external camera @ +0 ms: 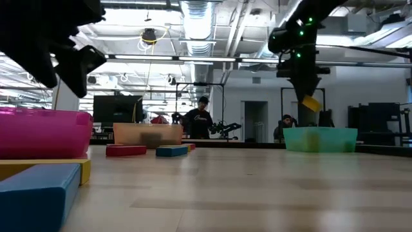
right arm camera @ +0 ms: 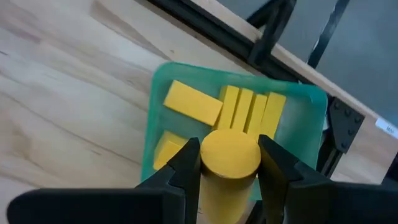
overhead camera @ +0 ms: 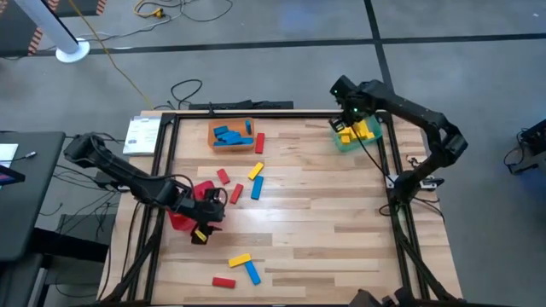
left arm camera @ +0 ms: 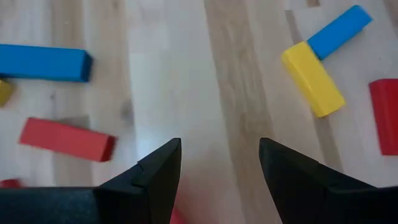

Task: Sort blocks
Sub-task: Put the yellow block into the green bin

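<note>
Above the green bin [right arm camera: 186,81] at the table's far right corner, the right gripper [right arm camera: 230,163] is clenched on a yellow block [right arm camera: 231,152] held end-on between its fingers. Below it, more yellow blocks [right arm camera: 245,107] lie inside that bin (several side by side). Across the table, the left gripper [left arm camera: 219,168] hangs released and holding nothing, beside the red bin [overhead camera: 181,220] at the near left edge. Loose red, blue and yellow blocks [overhead camera: 255,170] are scattered over the wooden table [overhead camera: 333,222], and blue blocks [overhead camera: 230,135] fill the orange bin [overhead camera: 213,128].
</note>
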Robot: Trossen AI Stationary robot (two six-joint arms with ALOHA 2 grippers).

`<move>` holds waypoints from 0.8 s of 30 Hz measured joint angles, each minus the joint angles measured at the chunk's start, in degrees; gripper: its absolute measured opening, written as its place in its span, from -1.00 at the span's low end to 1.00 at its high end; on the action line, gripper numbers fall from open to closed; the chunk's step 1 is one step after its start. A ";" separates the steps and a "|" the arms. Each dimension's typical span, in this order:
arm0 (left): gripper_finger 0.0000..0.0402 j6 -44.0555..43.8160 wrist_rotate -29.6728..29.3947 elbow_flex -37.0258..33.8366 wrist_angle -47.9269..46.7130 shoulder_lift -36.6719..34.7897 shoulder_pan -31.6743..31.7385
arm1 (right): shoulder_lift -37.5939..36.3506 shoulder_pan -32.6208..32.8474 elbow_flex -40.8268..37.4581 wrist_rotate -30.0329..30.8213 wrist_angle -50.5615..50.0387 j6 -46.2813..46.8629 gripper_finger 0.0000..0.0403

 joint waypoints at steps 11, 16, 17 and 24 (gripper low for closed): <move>0.05 -4.62 0.00 -2.85 3.08 0.00 -5.24 | 0.07 -4.60 -12.08 -1.76 7.53 0.54 -0.39; 0.05 -4.68 -0.02 -2.85 5.12 0.00 -6.66 | 0.07 -4.76 -14.68 -1.78 11.84 0.46 -0.39; 0.05 -4.71 -0.02 -2.85 5.50 -0.02 -6.81 | 0.08 -4.76 -14.91 -1.84 12.27 0.27 -0.38; 0.05 -5.30 -0.03 -2.85 5.88 -0.02 -7.13 | 0.08 -4.25 -15.43 -2.21 13.45 -0.19 -0.02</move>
